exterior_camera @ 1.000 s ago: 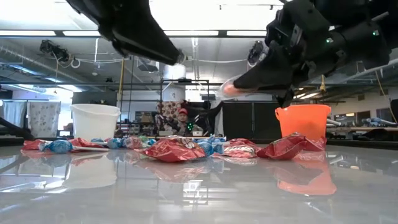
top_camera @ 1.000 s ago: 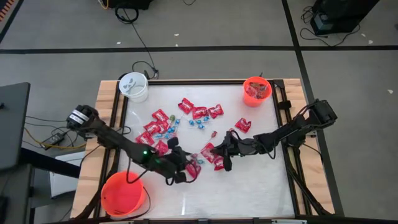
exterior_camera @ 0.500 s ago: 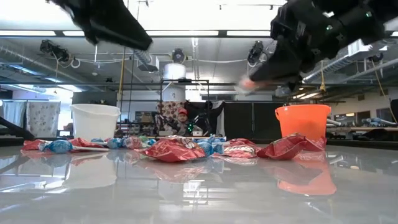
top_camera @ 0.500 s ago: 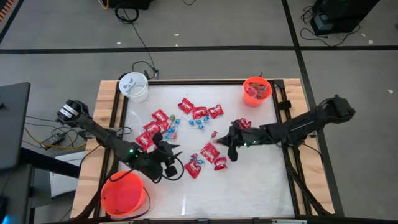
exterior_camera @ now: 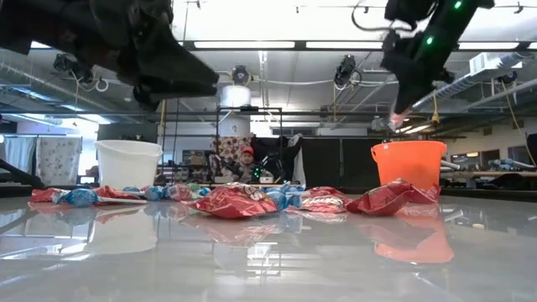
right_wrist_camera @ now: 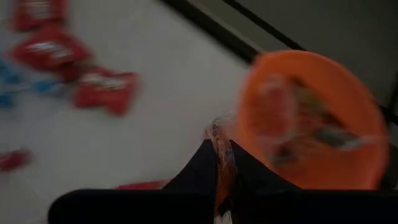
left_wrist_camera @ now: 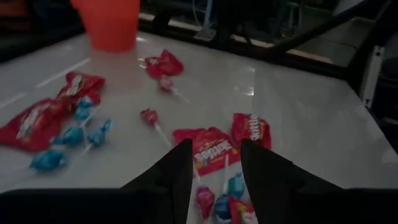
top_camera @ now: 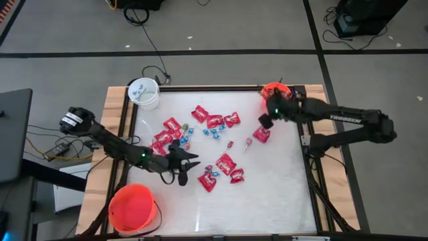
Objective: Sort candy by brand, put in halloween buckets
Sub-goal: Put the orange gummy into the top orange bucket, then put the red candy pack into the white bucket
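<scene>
High view gives you three buckets on the table point(top_camera: 267, 201): a white bucket point(top_camera: 144, 93) at the 11 o'clock corner, a small orange bucket point(top_camera: 275, 98) at the 1 o'clock corner, already holding sweets, and a large orange bucket point(top_camera: 132, 209) at the 7 o'clock corner. You can count roughly a dozen red packets point(top_camera: 215, 122) scattered over the middle of the table, a small cluster of blue pieces point(top_camera: 212, 132) among them that is too fine to count, and two lollipops point(top_camera: 248, 144) lying apart near the centre.

Your right gripper point(top_camera: 266, 118) sits at about 1 o'clock, just beside the small orange bucket's rim. Its wrist view shows the fingers point(right_wrist_camera: 199, 163) closed narrowly on a clear-wrapped sweet point(right_wrist_camera: 222, 155), with the orange bucket close beyond the fingertips. One red packet point(top_camera: 261, 134) lies just beside it on the table.

Your left gripper point(top_camera: 182, 163) hangs at about 8 o'clock from the centre, next to the packets. Its wrist view shows the fingers point(left_wrist_camera: 177, 171) parted with a narrow gap and nothing between them; a red packet point(left_wrist_camera: 212, 149) and a few small sweets lie on the table just past the tips.

Low view shows a person point(exterior_camera: 246, 157) seated far behind the table.
</scene>
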Tool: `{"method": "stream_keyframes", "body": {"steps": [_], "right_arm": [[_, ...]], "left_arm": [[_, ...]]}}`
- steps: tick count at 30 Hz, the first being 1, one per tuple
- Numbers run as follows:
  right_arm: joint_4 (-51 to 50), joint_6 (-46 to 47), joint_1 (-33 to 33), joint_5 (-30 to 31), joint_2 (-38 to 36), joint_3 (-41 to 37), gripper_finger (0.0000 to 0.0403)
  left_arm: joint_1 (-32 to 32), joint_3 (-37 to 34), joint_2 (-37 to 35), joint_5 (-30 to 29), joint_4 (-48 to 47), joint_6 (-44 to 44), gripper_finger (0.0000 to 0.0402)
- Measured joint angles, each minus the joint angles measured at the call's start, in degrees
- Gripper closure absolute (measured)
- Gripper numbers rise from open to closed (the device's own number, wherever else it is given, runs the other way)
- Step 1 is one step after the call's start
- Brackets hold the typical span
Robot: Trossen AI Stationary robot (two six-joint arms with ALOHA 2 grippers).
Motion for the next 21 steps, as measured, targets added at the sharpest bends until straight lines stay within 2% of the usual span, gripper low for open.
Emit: {"method": "stream_keyframes", "body": {"steps": [6, 10, 15, 21], "right_arm": [[2.46, -1.62, -12.57, 1.07, 3.46, -0.50, 0.0378], [6.59, -3.86, -18.53, 0.53, 7.29, -1.65, 0.0367], [8.82, -7.66, -21.89, 0.42, 10.89, -1.77, 0.0339], [12.50, -9.94, -21.98, -1.19, 9.63, -1.79, 0.0275]], "left_arm": [[-0.44, 2.94, -0.27, 0.16, -1.23, 2.64, 0.0262], [0.32, 5.01, -2.45, 0.08, -12.13, 1.22, 0.0262], [4.91, 5.09, -5.42, 0.26, -27.05, -6.86, 0.0262], [12.56, 5.11, -6.34, 5.63, -43.34, -14.23, 0.0262]]}}
